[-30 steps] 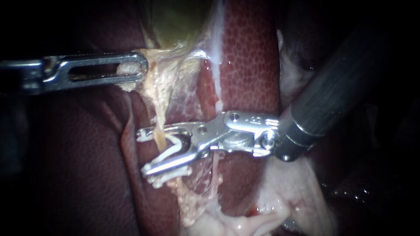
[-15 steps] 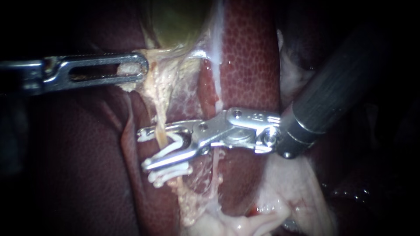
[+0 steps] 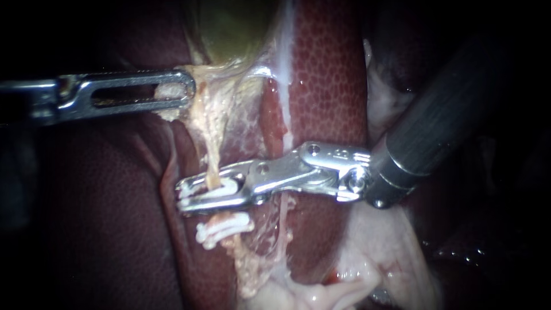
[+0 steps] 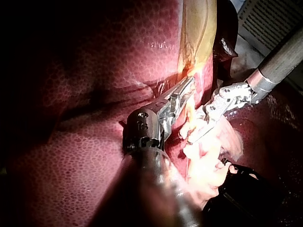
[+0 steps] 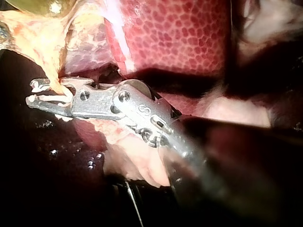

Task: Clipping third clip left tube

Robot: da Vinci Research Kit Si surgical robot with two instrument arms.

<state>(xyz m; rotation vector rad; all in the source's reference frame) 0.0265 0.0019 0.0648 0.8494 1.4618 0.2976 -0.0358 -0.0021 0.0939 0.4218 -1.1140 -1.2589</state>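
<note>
The left instrument [image 3: 185, 92] is bright polished metal; the right instrument [image 3: 183, 194] is shiny steel on a matt dark shaft [image 3: 447, 109]. Its clip [image 3: 231, 183] looks smooth white plastic. The liver [image 3: 327, 74] is wet, glossy, finely mottled; the pale tissue [image 3: 215, 123] is stringy, moist

The endoscope sits close over the tissue, facing the liver [image 3: 327, 74]; the left instrument [image 3: 172, 90] enters from nine o'clock, the right instrument [image 3: 201, 192] from two o'clock. Each wrist camera looks forward along its own shaft, the right one nearest of all. All three views share the left tube [image 3: 211, 152], at six o'clock from the gallbladder [image 3: 232, 28], and the right instrument's tip.
</note>
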